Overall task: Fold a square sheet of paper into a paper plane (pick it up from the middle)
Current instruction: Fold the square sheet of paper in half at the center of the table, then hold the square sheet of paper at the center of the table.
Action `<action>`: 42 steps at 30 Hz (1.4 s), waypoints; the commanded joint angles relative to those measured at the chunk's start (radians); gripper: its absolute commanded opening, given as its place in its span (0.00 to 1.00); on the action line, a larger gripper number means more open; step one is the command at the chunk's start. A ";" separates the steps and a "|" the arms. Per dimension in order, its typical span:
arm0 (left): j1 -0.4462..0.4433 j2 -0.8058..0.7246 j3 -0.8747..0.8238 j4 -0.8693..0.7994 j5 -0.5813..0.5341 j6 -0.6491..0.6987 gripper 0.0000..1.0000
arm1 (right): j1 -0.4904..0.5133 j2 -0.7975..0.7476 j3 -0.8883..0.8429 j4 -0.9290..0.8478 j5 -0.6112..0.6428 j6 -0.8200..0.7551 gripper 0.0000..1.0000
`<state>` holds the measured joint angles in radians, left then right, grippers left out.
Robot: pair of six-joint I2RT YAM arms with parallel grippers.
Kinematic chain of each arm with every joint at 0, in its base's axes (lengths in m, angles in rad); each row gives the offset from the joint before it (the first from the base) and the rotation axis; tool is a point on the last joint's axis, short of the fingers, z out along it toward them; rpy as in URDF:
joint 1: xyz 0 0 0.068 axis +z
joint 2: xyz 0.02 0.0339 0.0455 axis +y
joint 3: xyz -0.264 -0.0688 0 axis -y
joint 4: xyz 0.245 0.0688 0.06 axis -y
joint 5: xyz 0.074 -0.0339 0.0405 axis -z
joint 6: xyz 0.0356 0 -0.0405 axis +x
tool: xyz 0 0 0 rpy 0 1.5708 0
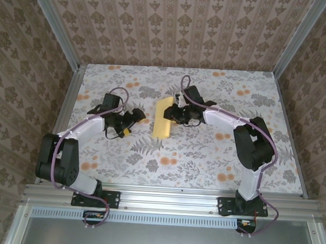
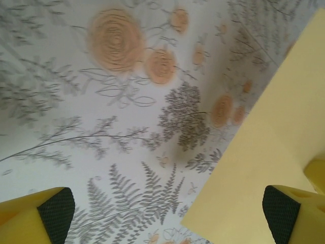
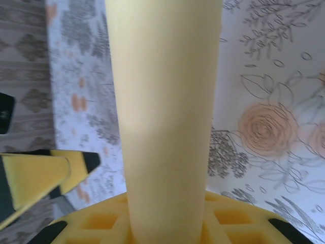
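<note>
Counting 1 paper sheet (image 1: 162,121) | 2 grippers | right gripper (image 1: 175,113) pinching sheet | left gripper (image 2: 170,216) spread wide

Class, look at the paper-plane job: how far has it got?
Done: the square sheet of paper already looks folded into a narrow strip. In hand: the right gripper is at its edge, the strip rising from its fingers in the wrist view, grip unclear; the left gripper is open beside it. Left: no pointed nose or wings show yet.

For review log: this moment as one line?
pale-yellow paper sheet: folded narrow | left gripper: open, beside it | right gripper: at its edge
</note>
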<state>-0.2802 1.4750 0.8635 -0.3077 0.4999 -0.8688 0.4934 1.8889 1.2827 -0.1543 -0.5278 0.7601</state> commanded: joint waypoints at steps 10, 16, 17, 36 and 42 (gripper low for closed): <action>-0.126 0.119 0.008 0.240 0.055 -0.037 0.70 | -0.061 0.118 -0.122 0.170 -0.182 0.007 0.33; -0.200 0.215 0.070 0.243 0.045 -0.034 0.49 | -0.072 0.144 -0.120 0.104 -0.147 -0.058 0.33; -0.212 0.231 0.076 0.242 0.036 -0.040 0.45 | -0.075 0.144 -0.120 0.096 -0.142 -0.066 0.34; -0.283 0.404 0.203 0.055 -0.030 -0.002 0.17 | -0.080 0.071 -0.079 -0.066 -0.031 -0.073 0.46; -0.292 0.427 0.234 0.012 -0.038 0.020 0.17 | -0.061 0.009 -0.056 -0.209 0.147 -0.097 0.55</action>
<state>-0.5625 1.8782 1.0725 -0.2417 0.4744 -0.8837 0.4194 1.9587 1.1877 -0.2390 -0.5056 0.6968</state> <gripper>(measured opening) 0.171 0.537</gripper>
